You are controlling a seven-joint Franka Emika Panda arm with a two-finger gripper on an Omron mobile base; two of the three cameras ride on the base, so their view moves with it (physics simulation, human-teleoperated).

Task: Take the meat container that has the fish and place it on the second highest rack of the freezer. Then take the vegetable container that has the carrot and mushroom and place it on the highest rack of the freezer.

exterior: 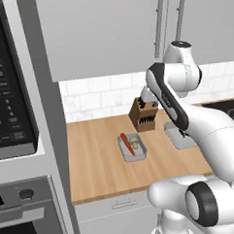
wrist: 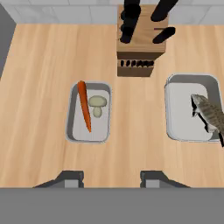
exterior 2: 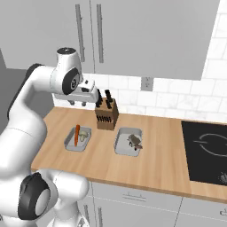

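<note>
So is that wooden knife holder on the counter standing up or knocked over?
Standing upright. The knife block sits flat on the wooden counter, behind and between the two trays, with its dark knife handles pointing upward.

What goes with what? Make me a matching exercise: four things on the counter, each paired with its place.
Things:
1. carrot
2. fish
3. knife block
4. mushroom

Places:
A. alone in the tray nearer the cooktop
B. standing against the tiled wall, behind both trays
C. long, along one side of the shared tray
D. small, beside the carrot in that tray

Pairs: 1-C, 2-A, 3-B, 4-D
</note>
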